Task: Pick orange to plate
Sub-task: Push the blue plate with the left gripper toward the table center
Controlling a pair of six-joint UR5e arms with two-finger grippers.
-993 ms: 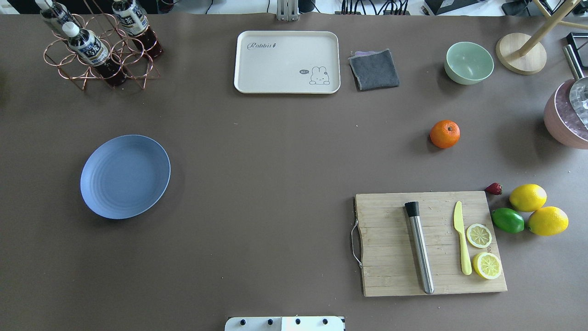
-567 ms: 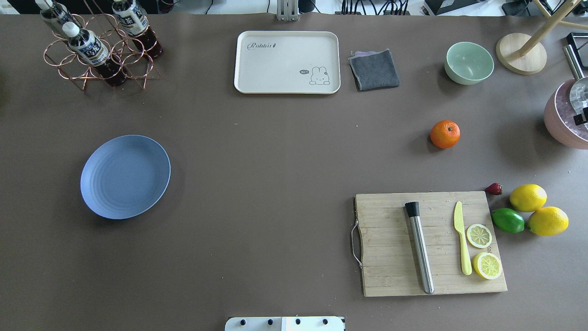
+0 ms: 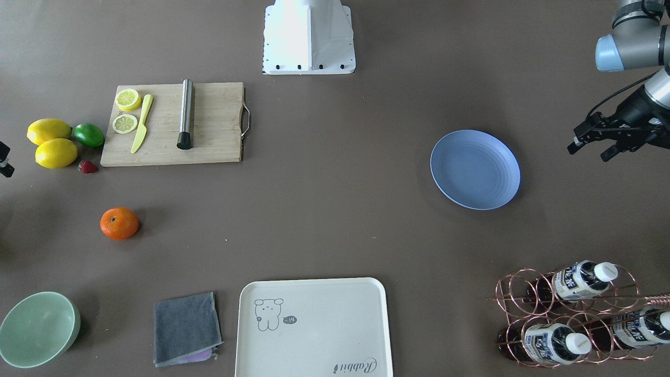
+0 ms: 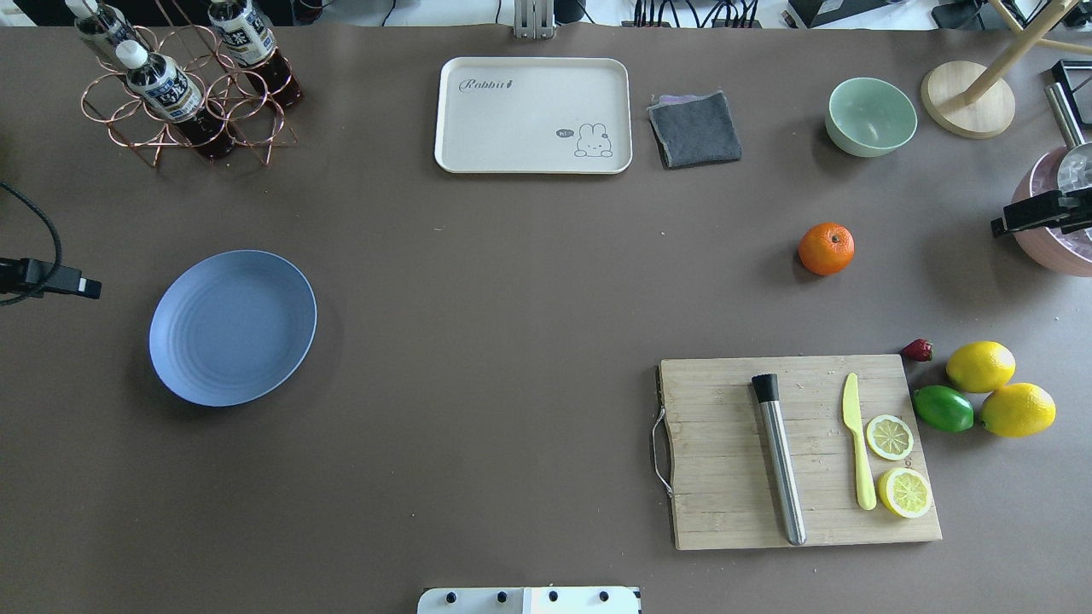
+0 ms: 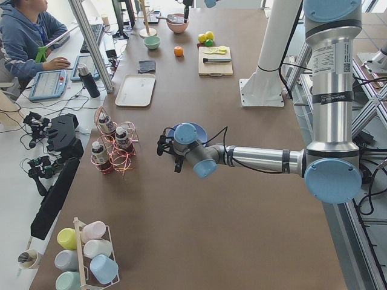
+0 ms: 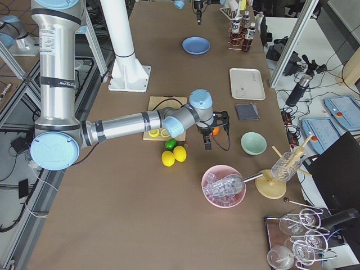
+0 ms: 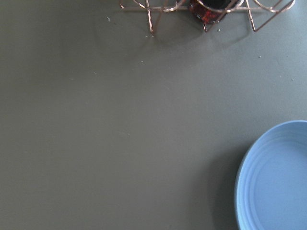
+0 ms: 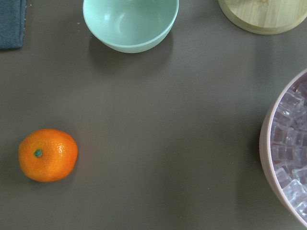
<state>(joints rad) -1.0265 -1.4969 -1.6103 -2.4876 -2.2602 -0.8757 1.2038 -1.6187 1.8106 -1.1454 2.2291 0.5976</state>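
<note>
The orange sits on the brown table on the right side, between the green bowl and the cutting board; the right wrist view has the orange at its lower left. The periwinkle plate lies empty on the left side. My right gripper pokes in at the right edge by the pink bowl, well right of the orange, and its fingers look spread in the exterior right view. My left gripper hovers open just outside the plate, holding nothing.
A cutting board with a muddler, a yellow knife and lemon halves lies near the orange. Two lemons, a lime and a strawberry sit beside it. Green bowl, grey cloth, cream tray, pink ice bowl, bottle rack.
Both grippers have come into the overhead view, the left from the left edge toward the plate, the right from the right edge toward the orange. Orange and plate have not moved.
</note>
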